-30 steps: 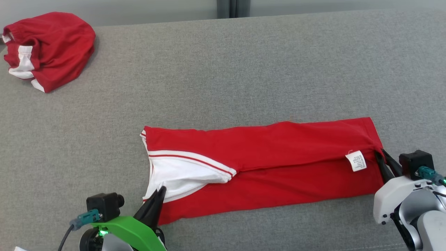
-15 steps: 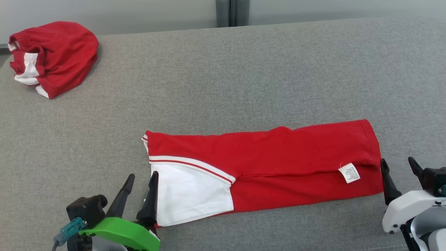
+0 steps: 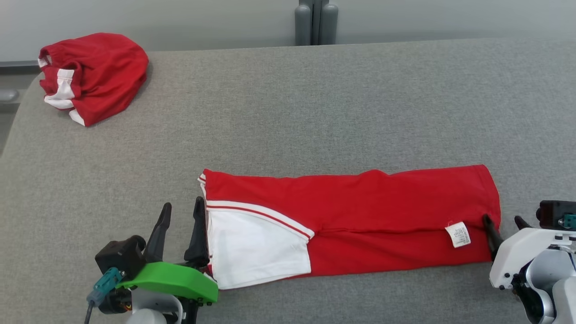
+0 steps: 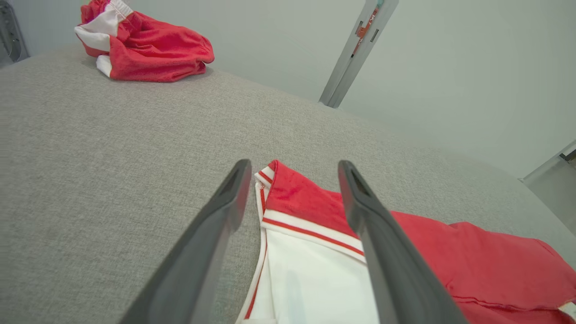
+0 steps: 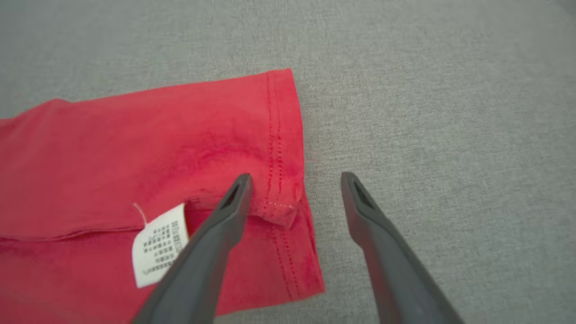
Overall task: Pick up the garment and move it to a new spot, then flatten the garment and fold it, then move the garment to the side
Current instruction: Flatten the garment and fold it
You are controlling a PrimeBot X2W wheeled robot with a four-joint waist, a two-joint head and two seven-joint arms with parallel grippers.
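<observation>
On the grey surface [image 3: 315,112], garment [image 3: 360,211] lay half-folded; left gripper [image 3: 183,202], right gripper [image 3: 501,218] stood wide, empty; next fold likely needed matched corner grips.

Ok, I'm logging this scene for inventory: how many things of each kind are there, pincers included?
Red-and-white garments: 2 (folded strip, bunched pile)
Pincers: 2 (left pincer, right pincer)
Total: 4
</observation>
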